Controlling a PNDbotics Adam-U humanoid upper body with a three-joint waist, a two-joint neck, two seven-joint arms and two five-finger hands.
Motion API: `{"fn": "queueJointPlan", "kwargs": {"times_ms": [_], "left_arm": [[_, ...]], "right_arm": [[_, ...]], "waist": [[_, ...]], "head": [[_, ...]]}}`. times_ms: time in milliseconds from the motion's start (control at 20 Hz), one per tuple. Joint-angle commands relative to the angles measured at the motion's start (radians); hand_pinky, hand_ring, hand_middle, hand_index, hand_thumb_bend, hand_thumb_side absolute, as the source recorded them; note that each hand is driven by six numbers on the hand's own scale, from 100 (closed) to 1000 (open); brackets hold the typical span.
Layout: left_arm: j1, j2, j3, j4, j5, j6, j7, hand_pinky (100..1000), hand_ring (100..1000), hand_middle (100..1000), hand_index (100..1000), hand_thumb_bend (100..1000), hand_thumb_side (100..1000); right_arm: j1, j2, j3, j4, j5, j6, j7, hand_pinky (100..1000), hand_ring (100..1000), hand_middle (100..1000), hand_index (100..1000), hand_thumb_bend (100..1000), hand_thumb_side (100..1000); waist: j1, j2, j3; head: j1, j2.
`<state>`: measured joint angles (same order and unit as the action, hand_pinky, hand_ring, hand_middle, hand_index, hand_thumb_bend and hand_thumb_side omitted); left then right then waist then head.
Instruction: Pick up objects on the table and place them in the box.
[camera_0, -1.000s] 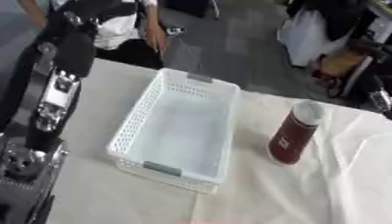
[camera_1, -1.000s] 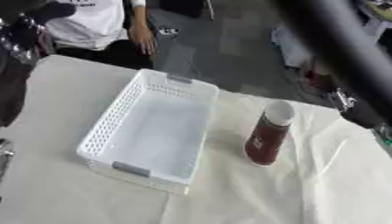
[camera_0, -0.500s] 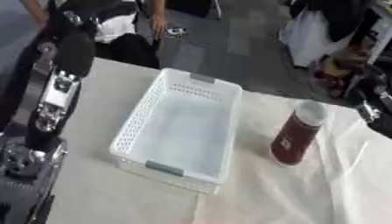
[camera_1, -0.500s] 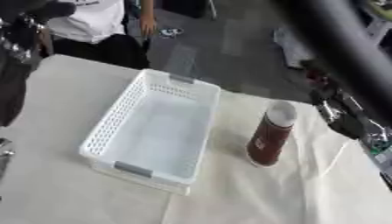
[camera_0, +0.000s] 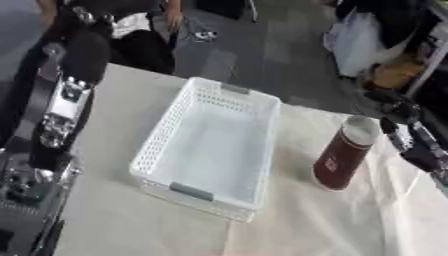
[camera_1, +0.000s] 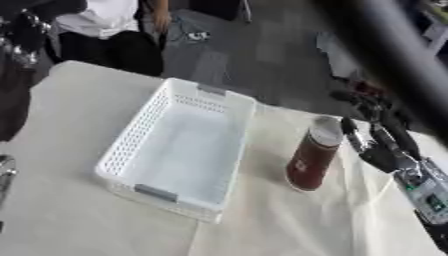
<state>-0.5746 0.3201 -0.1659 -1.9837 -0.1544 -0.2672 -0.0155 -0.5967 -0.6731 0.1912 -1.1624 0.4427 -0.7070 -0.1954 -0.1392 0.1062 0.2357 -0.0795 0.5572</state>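
With fingers spread and holding nothing, the right hand just beside the upright maroon canister is level with its top, not its middle.

The right hand reaches in at the view's right edge, its fingers straight and spread toward a dark red can with a pale lid. The can stands upright just left of the fingertips, and whether they touch it cannot be told. Farther left of the hand lies a white perforated basket, empty, on the cloth-covered bench. The left arm runs along the far left edge.
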Motion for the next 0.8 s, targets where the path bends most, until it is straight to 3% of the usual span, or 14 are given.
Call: {"fn": "queueJointPlan", "kwargs": {"times_ms": [50,350,800], "left_arm": [[-0.016,0.001,-0.001,-0.016,0.002,0.0,-0.003,998,842,890,912,551,1000],[-0.02,-0.002,0.0,-0.016,0.003,0.001,-0.003,998,842,890,913,552,1000],[-0.028,-0.006,0.001,-0.016,0.002,0.004,-0.002,999,842,890,913,553,1000]], "right_arm": [[-0.018,-0.007,-0.009,-0.003,0.021,-0.006,0.008,937,866,855,998,164,1000],[-0.02,0.009,0.0,0.011,0.031,-0.016,0.035,939,870,858,1000,226,1000],[-0.009,0.026,-0.012,0.022,-0.003,-0.021,0.049,937,868,858,1000,171,1000]], "waist": [[0.003,-0.012,0.001],[0.001,-0.01,0.006],[-0.001,-0.007,0.009]], "head": [[0.002,-0.013],[0.006,-0.013],[0.023,-0.018]]}}
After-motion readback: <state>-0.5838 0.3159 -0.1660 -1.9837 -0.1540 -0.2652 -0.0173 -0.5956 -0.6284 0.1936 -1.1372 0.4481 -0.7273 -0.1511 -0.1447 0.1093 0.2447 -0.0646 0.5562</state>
